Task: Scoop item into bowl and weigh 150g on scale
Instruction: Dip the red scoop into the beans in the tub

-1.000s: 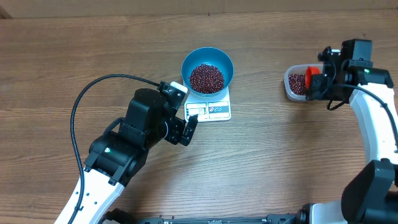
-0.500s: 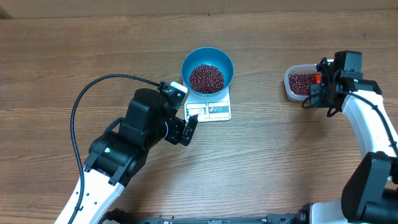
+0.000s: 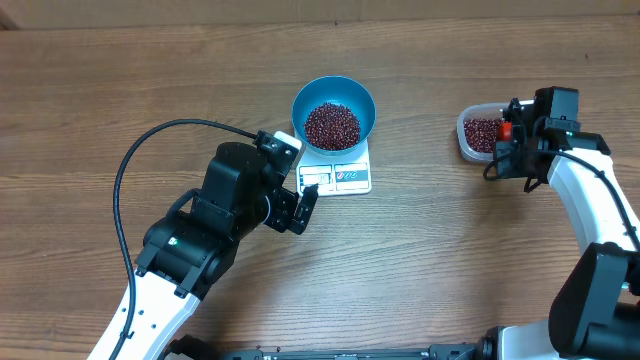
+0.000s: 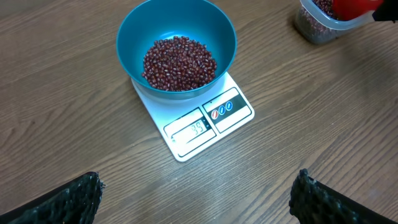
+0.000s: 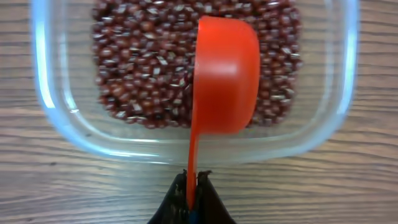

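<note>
Left gripper [image 4: 196, 202] hangs spread wide near the scale [image 4: 211, 121], holding nothing. The blue bowl [image 4: 217, 31] sits on the scale with a heap of red beans [image 4: 179, 62] inside. Over at the clear tub [image 5: 56, 118], the right gripper [image 5: 193, 199] pinches the red scoop [image 5: 224, 74] by its handle, cup over the tub's beans. Looks like a refill step. Next it probably needs to dig in and lift level.

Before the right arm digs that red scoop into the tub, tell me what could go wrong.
1. The right gripper pinches the red plastic scoop only at the end of its thin handle; pushing into the dark red-brown beans could twist it.
2. The clear rounded plastic tub stands loose on the wooden table and may slide or tip.
3. The round blue bowl merely rests on the small white scale; a bump while pouring could shift it.
</note>
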You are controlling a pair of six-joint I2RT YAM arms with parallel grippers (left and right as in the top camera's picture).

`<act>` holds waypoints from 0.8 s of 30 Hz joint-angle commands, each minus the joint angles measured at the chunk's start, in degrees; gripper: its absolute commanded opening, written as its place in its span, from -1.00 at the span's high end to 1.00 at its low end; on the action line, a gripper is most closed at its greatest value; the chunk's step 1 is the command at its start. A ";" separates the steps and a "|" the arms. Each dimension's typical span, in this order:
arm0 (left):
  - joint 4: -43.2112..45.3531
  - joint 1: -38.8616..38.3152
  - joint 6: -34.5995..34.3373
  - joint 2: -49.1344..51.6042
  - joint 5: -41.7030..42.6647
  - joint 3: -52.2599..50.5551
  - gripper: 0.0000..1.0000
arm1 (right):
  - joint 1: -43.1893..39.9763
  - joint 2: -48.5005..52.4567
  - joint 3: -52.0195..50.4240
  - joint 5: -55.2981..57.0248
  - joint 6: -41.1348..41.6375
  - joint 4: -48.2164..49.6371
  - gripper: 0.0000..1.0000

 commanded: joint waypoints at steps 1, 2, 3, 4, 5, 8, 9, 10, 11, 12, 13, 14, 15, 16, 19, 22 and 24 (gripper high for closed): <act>0.17 0.28 -0.55 0.20 0.83 -0.09 -0.99 | -0.26 0.24 -0.70 -5.73 -0.17 -0.37 0.93; 0.17 0.28 -0.55 0.20 0.83 -0.09 -0.99 | -0.26 0.24 -0.70 -6.36 -0.17 -0.66 0.93; 0.15 0.28 -0.55 0.20 0.83 -0.09 -0.98 | -0.26 0.24 -0.70 -6.99 -0.17 -0.94 0.93; 0.15 0.28 -0.55 0.20 0.81 -0.09 -0.99 | -0.26 0.24 -0.70 -8.09 -0.15 -1.33 0.93; 0.17 0.28 -0.55 0.20 0.83 -0.09 -0.99 | -0.26 0.24 -0.70 -8.68 -0.15 -1.42 0.93; 0.15 0.28 -0.55 0.20 0.83 -0.09 -0.99 | -0.26 0.24 -0.70 -9.77 -0.15 -1.51 0.93; 0.17 0.28 -0.55 0.20 0.83 -0.09 -0.99 | -0.26 0.24 -0.70 -10.08 -0.17 -1.53 0.93; 0.17 0.28 -0.55 0.20 0.83 -0.09 -0.99 | -0.26 0.24 -0.70 -10.43 -0.15 -1.53 0.93; 0.15 0.28 -0.55 0.20 0.83 -0.09 -0.99 | -0.26 0.24 -0.70 -10.67 -0.15 -1.55 0.93; 0.15 0.28 -0.55 0.20 0.83 -0.09 -0.99 | -0.26 0.24 -0.70 -11.67 -0.15 -1.53 0.93; 0.17 0.28 -0.55 0.20 0.83 -0.09 -0.99 | -0.26 0.24 -0.70 -12.44 -0.17 -1.51 0.93; 0.15 0.28 -0.55 0.20 0.83 -0.09 -0.99 | -0.26 0.26 -0.70 -12.94 -0.17 -1.51 0.93; 0.17 0.28 -0.55 0.20 0.81 -0.09 -0.99 | -0.26 0.28 -0.70 -12.96 -0.15 -1.55 0.93; 0.15 0.28 -0.55 0.20 0.83 -0.09 -0.99 | -0.26 0.31 -0.70 -12.98 -0.17 -1.68 0.93; 0.15 0.28 -0.55 0.20 0.83 -0.09 -0.99 | -0.26 1.16 -0.70 -13.62 -0.17 -1.84 0.93; 0.17 0.28 -0.55 0.20 0.83 -0.09 -0.99 | -0.33 2.84 -0.70 -12.66 -0.20 -0.83 0.93; 0.17 0.28 -0.55 0.20 0.81 -0.09 -0.99 | -0.57 3.34 -0.68 -9.11 -0.17 0.48 0.93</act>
